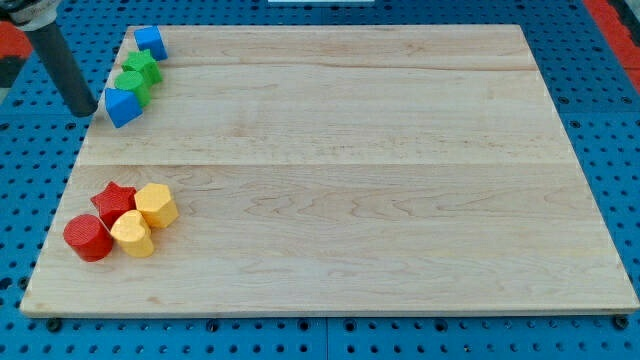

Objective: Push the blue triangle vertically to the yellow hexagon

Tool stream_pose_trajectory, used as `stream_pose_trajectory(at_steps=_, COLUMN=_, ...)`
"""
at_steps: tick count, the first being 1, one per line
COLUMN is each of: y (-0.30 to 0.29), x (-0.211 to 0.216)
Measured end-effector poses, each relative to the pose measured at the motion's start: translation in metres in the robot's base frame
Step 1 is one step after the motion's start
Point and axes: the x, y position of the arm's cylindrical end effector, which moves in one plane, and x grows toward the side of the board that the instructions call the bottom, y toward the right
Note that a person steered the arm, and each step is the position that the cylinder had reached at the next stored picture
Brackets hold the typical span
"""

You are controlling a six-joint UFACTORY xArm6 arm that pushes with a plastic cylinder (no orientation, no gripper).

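The blue triangle (122, 106) lies at the board's upper left edge, at the bottom of a short diagonal row of blocks. The yellow hexagon (156, 205) sits lower down on the left side, in a tight cluster, almost straight below the triangle and slightly right. My dark rod comes down from the view's top left corner. Its tip (83, 112) is just off the board's left edge, a short gap to the left of the blue triangle and not touching it.
Above the triangle stand a green block (132, 86), a green star (141, 66) and a blue cube (150, 42). Around the hexagon are a red star (113, 200), a second yellow block (132, 234) and a red cylinder (88, 238). A blue pegboard (30, 180) surrounds the wooden board (350, 180).
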Motion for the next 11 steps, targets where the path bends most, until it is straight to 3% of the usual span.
stream_pose_trajectory(at_steps=3, y=-0.007, x=0.003)
stream_pose_trajectory(at_steps=5, y=0.062, x=0.008)
stream_pose_trajectory(at_steps=7, y=0.078, x=0.017)
stream_pose_trajectory(at_steps=9, y=0.184, x=0.005)
stream_pose_trajectory(at_steps=10, y=0.182, x=-0.018)
stream_pose_trajectory(at_steps=11, y=0.188, x=-0.013)
